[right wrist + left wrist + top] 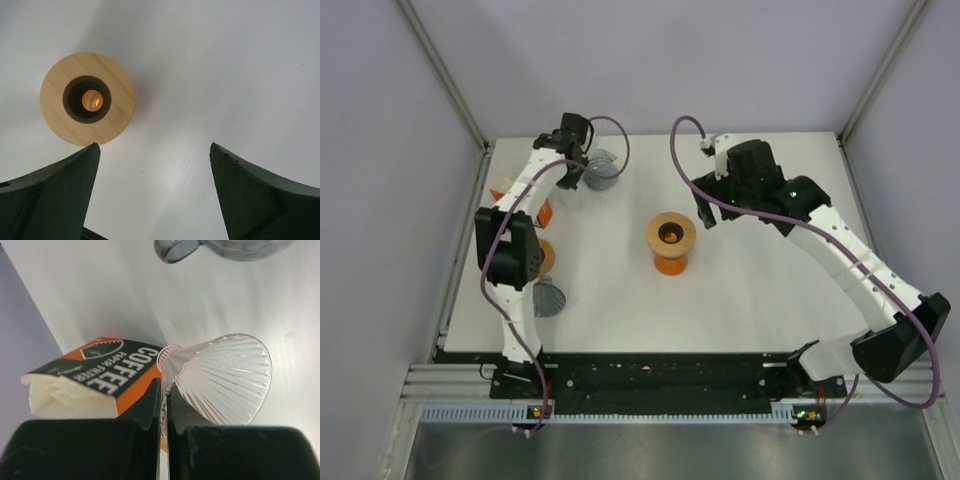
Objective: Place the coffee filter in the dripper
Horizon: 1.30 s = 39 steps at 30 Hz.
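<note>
1. Your left tool (164,390): nearest the left wrist lens. Its 2 black fingers are pressed together, clamped on the narrow end of the clear dripper (225,377).
2. Clear dripper: a ribbed cone tipped on its side, mouth turned right, over the far left part of the white table (125,295).
3. Coffee filter box (115,367): orange and black, lying just left of the dripper. The coffee filter (65,397) stock, white paper, sits inside and shows at the box's open left end.
4. Grey glass vessel (175,250): beyond the dripper, cut off by the top edge.
5. Your right tool (154,147): 2 fingers wide apart, holding nothing, above bare table.
6. Wooden ring stand (87,99): mid-table, round top with a dark hole, just beyond the right tool's left finger.
7. Wooden disc (546,256) and grey ribbed piece (550,298): beside your left arm, near the table's left edge.
</note>
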Available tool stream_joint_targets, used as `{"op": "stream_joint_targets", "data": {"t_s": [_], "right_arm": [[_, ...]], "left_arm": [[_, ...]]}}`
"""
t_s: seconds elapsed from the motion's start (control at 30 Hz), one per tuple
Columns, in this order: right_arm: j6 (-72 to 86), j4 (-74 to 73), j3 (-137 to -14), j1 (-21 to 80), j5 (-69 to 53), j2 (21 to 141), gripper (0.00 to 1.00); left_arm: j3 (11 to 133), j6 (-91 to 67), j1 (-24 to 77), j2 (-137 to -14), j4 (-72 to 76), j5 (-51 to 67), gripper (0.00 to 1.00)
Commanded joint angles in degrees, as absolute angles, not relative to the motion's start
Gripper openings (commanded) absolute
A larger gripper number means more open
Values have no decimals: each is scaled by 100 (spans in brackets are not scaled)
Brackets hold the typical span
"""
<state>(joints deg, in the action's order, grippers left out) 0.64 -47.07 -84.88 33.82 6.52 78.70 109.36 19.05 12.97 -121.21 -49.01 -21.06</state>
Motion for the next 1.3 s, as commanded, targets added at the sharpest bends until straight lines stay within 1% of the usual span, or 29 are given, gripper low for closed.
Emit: {"op": "stream_joint_targets", "data": {"t_s": [0.0, 0.07, 0.13, 0.3, 0.4, 0.5, 0.67, 0.7, 0.77, 0.9, 1.0, 1.27], "right_arm": [[289, -4500, -9043, 3340, 290, 7760, 90], [657, -4500, -9341, 3384, 299, 7883, 88], [861, -4386, -9719, 3559, 124, 8032, 84], [1239, -4018, -10309, 4095, 255, 8490, 78], [1441, -3771, -10476, 4367, 334, 8779, 75], [1547, -3569, -10520, 4526, 334, 8990, 73], [1582, -3568, -10381, 4544, 527, 9202, 66], [1573, -3568, -10310, 4544, 597, 9220, 64], [1538, -3603, -10170, 4544, 729, 9220, 54], [1503, -3682, -9950, 4483, 896, 9132, 19], [1512, -3779, -9722, 4377, 993, 9000, 0], [1643, -4262, -9123, 3982, 387, 8544, 0]], "left_arm": [[11416, 1162, 1274, -10803, -5764, -391, 0], [11522, 740, 1283, -10434, -5976, 698, 0], [11592, 292, 1336, -10249, -6082, 1473, 0], [11681, -385, 1520, -10002, -6144, 2363, 0], [11646, -676, 1669, -9914, -6109, 2619, 0], [11637, -747, 1933, -9862, -6091, 2523, 0], [11715, -870, 2232, -9809, -5994, 2549, 0], [11733, -896, 2250, -9817, -5994, 2601, 0], [11751, -940, 2285, -9844, -5994, 2750, 0], [11663, -906, 2548, -9809, -5977, 2655, 0], [11514, -932, 2742, -9817, -5924, 2724, 0], [11127, -1011, 2997, -9888, -5766, 2856, 0]]}}
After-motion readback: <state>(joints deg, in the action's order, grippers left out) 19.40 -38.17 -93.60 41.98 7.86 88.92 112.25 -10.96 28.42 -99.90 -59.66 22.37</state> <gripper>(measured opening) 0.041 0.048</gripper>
